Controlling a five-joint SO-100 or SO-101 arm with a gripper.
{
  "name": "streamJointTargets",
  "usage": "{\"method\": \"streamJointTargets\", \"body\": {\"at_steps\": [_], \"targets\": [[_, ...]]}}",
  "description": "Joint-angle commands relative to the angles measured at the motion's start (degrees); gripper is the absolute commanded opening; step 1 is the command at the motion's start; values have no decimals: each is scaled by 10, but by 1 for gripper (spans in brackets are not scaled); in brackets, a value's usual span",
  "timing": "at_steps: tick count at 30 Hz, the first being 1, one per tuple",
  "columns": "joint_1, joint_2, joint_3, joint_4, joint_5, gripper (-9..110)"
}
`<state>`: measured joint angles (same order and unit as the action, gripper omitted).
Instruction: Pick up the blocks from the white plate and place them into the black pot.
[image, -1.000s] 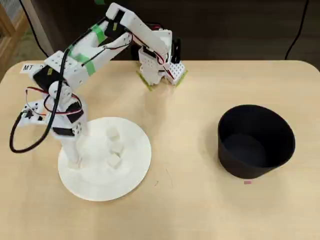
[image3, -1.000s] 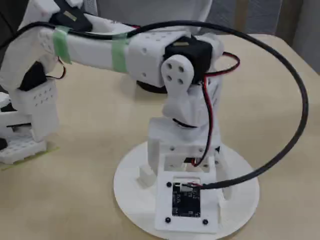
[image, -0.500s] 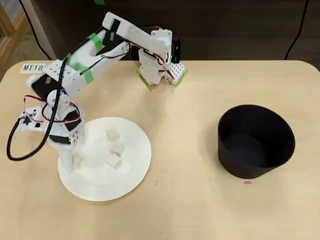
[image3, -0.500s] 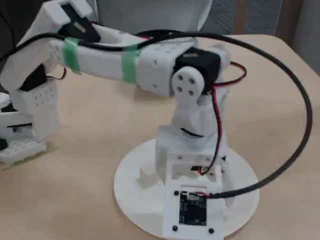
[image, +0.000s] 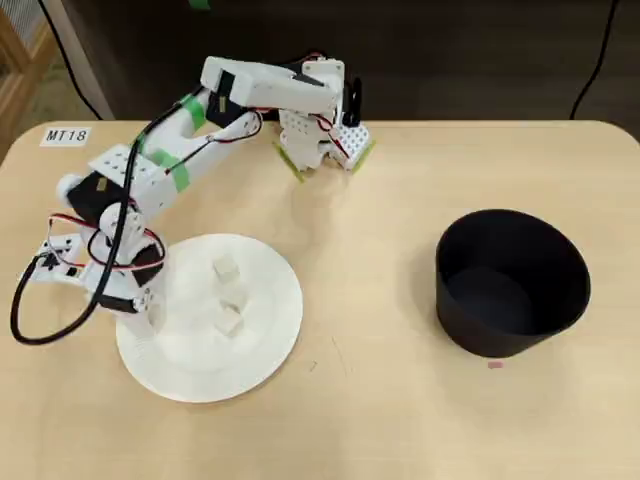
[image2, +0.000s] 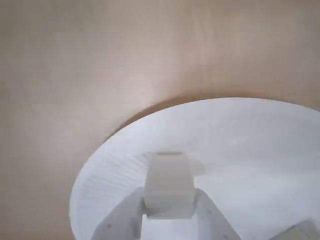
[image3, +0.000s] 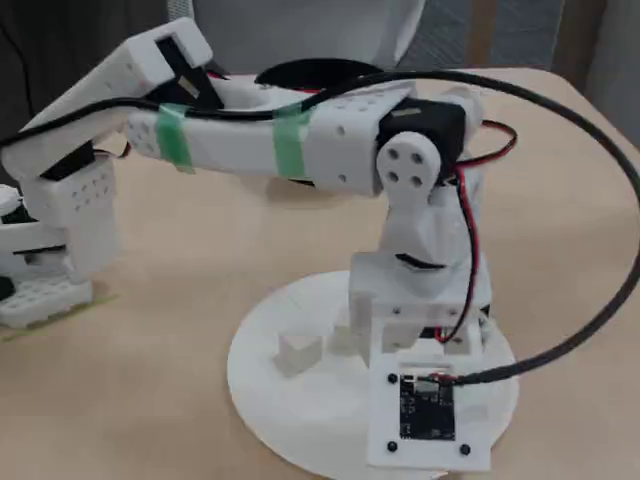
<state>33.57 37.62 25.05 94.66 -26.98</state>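
The white plate lies at the lower left of the table in the overhead view. My gripper is over the plate's left part, and its two white fingers are closed on one whitish-grey block near the rim. In the overhead view the wrist covers the gripper and that block. Other loose blocks lie on the plate; one also shows in the fixed view. The black pot stands far to the right, and its inside is dark.
The arm's base is fixed at the table's far edge. A black cable loops off the wrist past the plate's left side. A label reading MT18 is at the far left corner. Bare wooden tabletop lies between plate and pot.
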Motion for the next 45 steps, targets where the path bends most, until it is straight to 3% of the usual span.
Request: {"method": "streamJointTargets", "body": {"at_steps": [1, 9, 15, 21, 25, 32, 45], "targets": [[-13, 47, -30, 2, 14, -2], [-142, 303, -42, 3, 139, -2], [-376, 469, 48, 4, 287, -2], [-604, 480, 117, -7, 356, -2], [-685, 530, 280, -135, 355, -2], [-703, 695, 705, -446, 362, -2], [-650, 632, 747, -460, 308, -2]]}}
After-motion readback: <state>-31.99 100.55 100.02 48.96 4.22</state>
